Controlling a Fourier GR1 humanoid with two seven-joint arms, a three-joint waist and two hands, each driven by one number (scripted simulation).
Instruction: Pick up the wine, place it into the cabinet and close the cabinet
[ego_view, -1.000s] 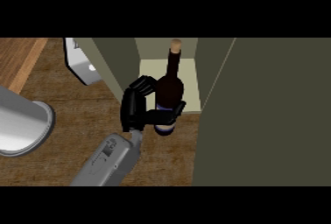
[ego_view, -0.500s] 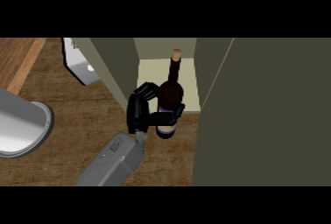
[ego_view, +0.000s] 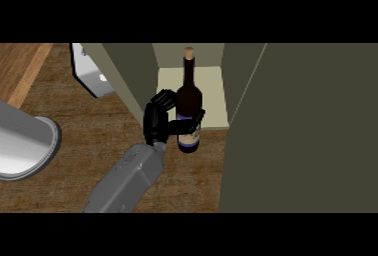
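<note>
1. Your left hand (ego_view: 157, 125) was the only hand in view, its grey forearm coming up from the lower edge at left of centre.
2. The hand was clamped on the wine (ego_view: 189, 100): fingers curled round the far side of the bottle's body, thumb across the near side over the upper part of the label.
3. The wine stood roughly upright at the mouth of the cabinet (ego_view: 214, 95). Its neck and cork showed against the pale cabinet floor and back wall, while its base showed at the floor's front edge, over the bench (ego_view: 81, 125).
4. You could not tell whether the base touched any surface.
5. The door (ego_view: 310, 130) stood open, filling the view at right.
6. A metal pot (ego_view: 26, 145) sat on the bench well left of the hand, apart from it.
</note>
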